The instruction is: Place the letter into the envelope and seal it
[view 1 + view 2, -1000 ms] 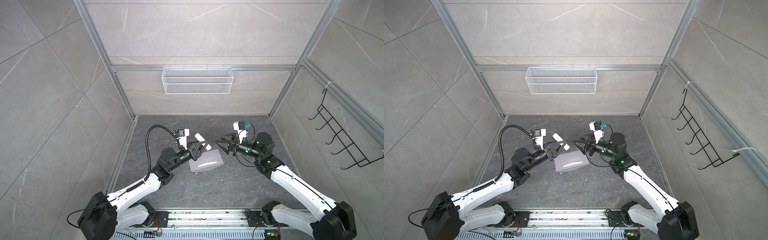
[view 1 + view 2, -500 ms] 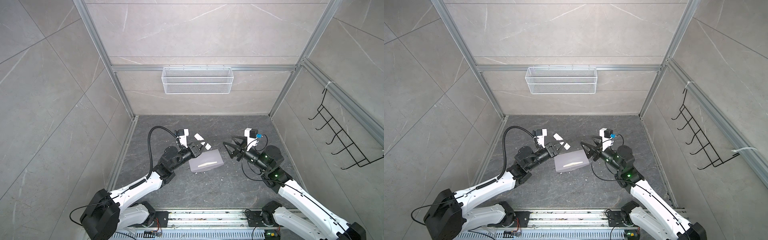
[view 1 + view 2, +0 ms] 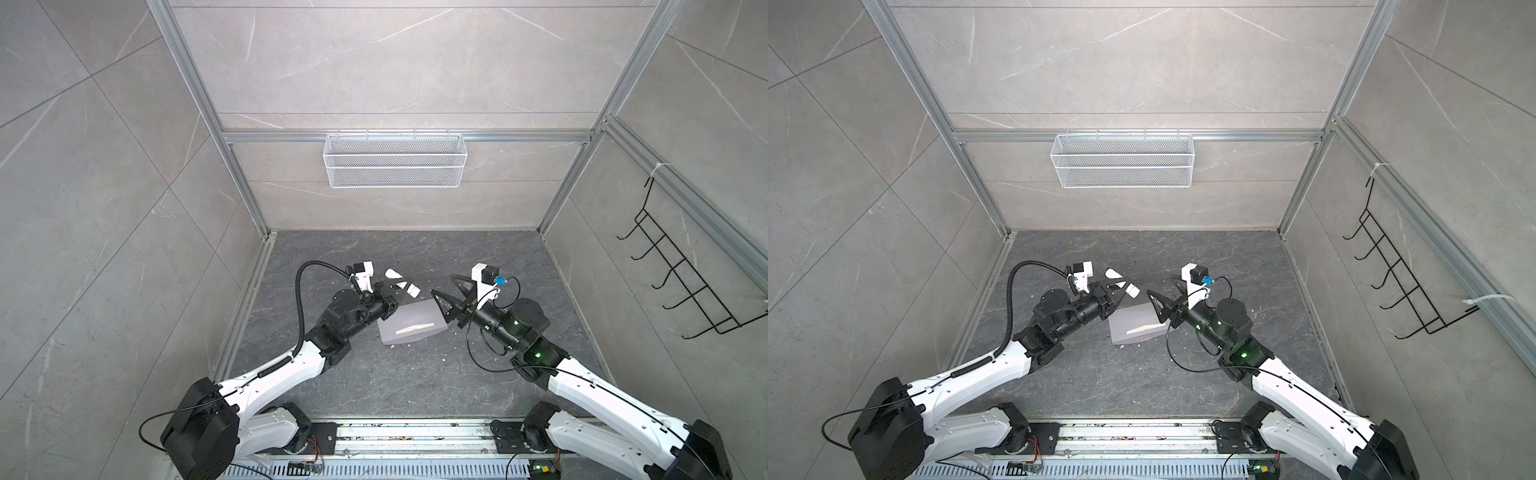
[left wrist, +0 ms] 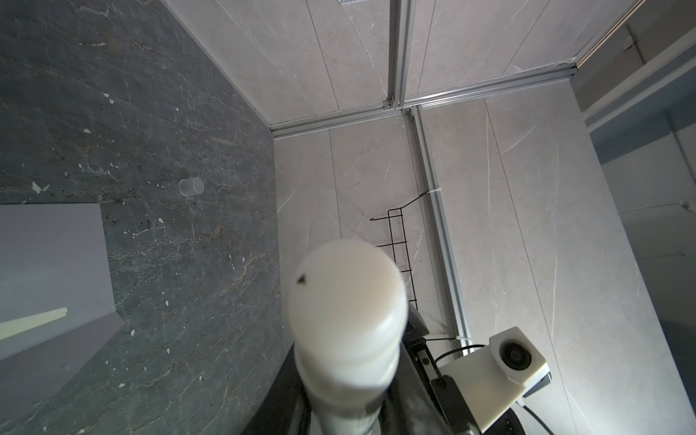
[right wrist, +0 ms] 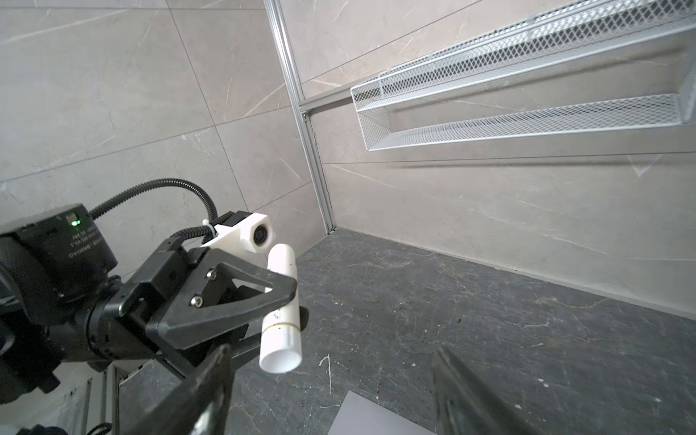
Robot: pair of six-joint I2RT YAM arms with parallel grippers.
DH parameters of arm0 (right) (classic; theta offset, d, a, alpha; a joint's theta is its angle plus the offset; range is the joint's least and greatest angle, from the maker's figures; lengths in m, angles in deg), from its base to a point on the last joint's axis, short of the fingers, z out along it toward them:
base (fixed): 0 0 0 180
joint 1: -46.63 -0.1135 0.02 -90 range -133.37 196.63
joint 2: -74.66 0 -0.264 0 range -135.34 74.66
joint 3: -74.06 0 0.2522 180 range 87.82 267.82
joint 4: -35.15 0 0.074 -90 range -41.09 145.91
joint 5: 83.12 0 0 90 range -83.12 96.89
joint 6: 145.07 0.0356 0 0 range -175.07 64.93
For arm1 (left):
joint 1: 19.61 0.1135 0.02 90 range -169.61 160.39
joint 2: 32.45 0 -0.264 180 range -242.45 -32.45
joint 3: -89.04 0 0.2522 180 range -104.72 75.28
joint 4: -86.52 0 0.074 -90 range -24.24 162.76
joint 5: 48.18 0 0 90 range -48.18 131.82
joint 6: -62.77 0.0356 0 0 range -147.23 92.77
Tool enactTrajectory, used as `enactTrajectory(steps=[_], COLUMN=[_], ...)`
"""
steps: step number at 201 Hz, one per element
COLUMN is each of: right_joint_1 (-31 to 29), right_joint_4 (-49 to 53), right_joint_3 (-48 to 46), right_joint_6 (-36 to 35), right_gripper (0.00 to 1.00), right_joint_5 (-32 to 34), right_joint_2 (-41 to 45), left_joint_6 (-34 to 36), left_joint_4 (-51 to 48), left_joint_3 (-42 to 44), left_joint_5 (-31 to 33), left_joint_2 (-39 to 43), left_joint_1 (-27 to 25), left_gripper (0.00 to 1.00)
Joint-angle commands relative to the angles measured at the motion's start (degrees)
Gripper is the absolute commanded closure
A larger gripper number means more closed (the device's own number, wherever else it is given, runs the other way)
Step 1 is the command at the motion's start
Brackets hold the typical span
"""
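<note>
Left hand (image 3: 400,292) is being clamped on a white tube (image 5: 281,309), just beside the far left corner of the envelope (image 3: 409,322). Right hand (image 3: 441,286), jaws spread wide and gripping nothing, is being held over the envelope's right end. The envelope is being carried flat by the dark worktop (image 3: 374,374), a cream strip (image 3: 415,329) lying on its face.
</note>
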Motion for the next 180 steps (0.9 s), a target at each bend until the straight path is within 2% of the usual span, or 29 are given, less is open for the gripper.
enactTrajectory(steps=[1,47,180], right_joint_1=[-2.18,-4.86,-8.67], right_joint_4=[-1.08,-1.84,-3.98], right_joint_3=[1.73,2.76,5.77], right_joint_6=[-3.47,-5.02,-7.32], right_gripper=[0.17,0.18,0.46], right_joint_5=[3.66,5.68,8.28], right_joint_2=[-1.26,-4.21,-11.19], left_joint_6=[-5.31,-8.12,-7.72], left_joint_4=[1.54,0.26,0.65], left_joint_3=[-2.65,-3.77,-4.66], left_joint_5=[0.37,-0.92,-2.12], left_joint_2=[-0.77,-1.91,-2.72], left_joint_1=[0.06,0.10,0.10], left_gripper=[1.00,1.00,1.00])
